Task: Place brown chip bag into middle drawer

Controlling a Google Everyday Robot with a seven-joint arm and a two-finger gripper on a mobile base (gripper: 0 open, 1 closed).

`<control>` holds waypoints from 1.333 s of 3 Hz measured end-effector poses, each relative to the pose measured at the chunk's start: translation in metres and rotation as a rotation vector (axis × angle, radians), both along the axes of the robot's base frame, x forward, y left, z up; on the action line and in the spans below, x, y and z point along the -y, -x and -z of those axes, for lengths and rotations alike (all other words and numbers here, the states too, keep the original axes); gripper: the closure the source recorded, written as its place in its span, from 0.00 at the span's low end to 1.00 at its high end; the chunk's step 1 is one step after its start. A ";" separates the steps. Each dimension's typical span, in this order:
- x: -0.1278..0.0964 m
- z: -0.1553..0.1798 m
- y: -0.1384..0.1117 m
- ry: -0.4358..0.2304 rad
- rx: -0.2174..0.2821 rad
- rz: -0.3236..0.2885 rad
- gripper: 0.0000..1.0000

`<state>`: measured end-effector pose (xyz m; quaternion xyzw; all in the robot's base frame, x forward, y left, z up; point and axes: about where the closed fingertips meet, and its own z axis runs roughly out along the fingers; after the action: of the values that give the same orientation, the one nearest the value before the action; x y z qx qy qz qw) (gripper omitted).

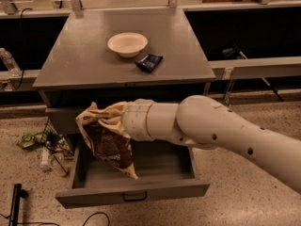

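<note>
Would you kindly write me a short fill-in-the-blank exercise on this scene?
1. The gripper, over the middle drawer, grips the brown chip bag by its ____ end.
2. The middle drawer is ____, not shut.
3. On the cabinet top, the black-and-blue snack packet lies beside the white ____.
Missing words: top; open; bowl.
</note>
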<state>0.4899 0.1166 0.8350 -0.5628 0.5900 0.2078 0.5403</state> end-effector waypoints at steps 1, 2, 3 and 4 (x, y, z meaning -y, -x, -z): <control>0.033 0.044 -0.007 -0.016 -0.129 0.016 1.00; 0.038 0.049 -0.008 -0.015 -0.141 0.020 1.00; 0.036 0.063 -0.017 0.041 -0.143 0.017 1.00; 0.044 0.106 -0.058 0.048 -0.196 -0.040 1.00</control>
<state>0.5483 0.0726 0.7294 -0.5645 0.6334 0.2584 0.4620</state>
